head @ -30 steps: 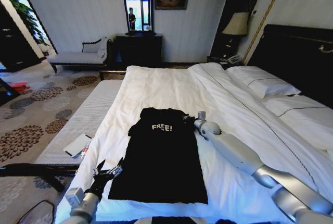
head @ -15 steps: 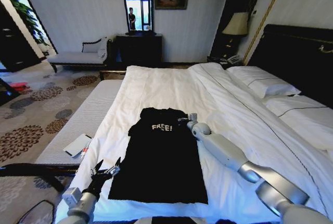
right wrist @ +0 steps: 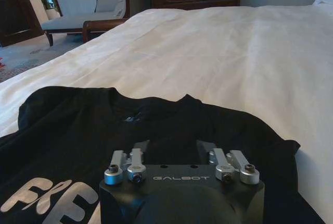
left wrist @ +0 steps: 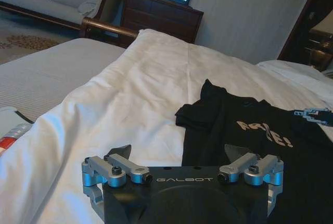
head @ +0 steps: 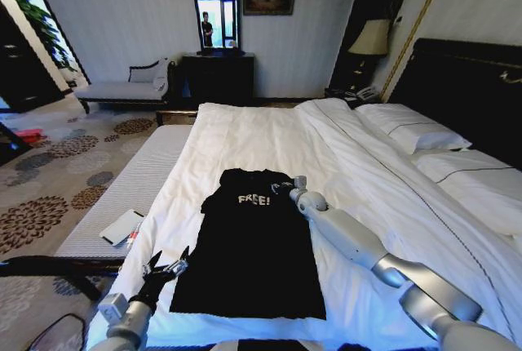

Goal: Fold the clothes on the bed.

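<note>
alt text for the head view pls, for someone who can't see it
A black T-shirt with white "FREE!" lettering lies flat on a bed with a white duvet. The right tool reaches to the shirt's far right shoulder, and the left tool hovers open by its near left hem.

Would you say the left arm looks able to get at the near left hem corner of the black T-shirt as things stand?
Probably yes: the left gripper, fingers open, hovers just beside that corner of the T-shirt, with only bare white duvet between them.
</note>
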Robot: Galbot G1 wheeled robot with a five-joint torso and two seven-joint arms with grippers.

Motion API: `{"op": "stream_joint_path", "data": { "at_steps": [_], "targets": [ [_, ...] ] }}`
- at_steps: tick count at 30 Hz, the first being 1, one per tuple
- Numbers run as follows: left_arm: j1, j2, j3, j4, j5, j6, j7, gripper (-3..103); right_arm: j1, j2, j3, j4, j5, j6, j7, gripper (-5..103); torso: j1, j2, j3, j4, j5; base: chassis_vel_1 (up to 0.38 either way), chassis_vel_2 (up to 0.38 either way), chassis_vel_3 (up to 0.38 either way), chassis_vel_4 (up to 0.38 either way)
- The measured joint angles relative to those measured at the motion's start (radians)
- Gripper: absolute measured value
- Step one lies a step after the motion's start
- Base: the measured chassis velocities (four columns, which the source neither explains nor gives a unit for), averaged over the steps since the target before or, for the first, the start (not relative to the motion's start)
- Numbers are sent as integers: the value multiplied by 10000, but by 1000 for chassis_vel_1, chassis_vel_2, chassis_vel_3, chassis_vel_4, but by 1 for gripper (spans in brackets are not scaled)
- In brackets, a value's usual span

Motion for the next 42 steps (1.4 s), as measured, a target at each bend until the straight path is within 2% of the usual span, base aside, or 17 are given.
{"op": "stream_joint_path", "data": {
  "at_steps": [3,5,10,12,14,41,42],
  "targets": [
    [0,0,3,0,0,0,-2,100,-2,-3,3,1,4,-2,0,67,0,0,0,0,0,0,0,0,0],
    [0,0,4,0,0,0,-2,100,-3,-4,3,1,4,-2,0,67,-1,0,-1,0,0,0,0,0,0],
    [0,0,6,0,0,2,-7,100,-8,-7,7,1,7,-3,-1,94,0,1,-1,0,0,0,0,0,0],
    [0,0,6,0,0,2,-7,100,-8,-8,7,1,7,-3,-1,94,0,0,0,0,0,0,0,0,0],
    [0,0,6,0,0,4,-10,100,-9,-10,8,0,7,-3,-2,100,0,0,0,0,0,0,0,0,0],
    [0,2,10,-6,16,12,-16,100,-15,-15,22,6,-2,36,-13,100,0,0,0,1,0,0,0,0,0],
    [-79,88,173,-138,256,73,-137,100,-154,-126,256,223,-143,446,52,100,0,-1,3,17,7,0,0,0,0]
  ]
}}
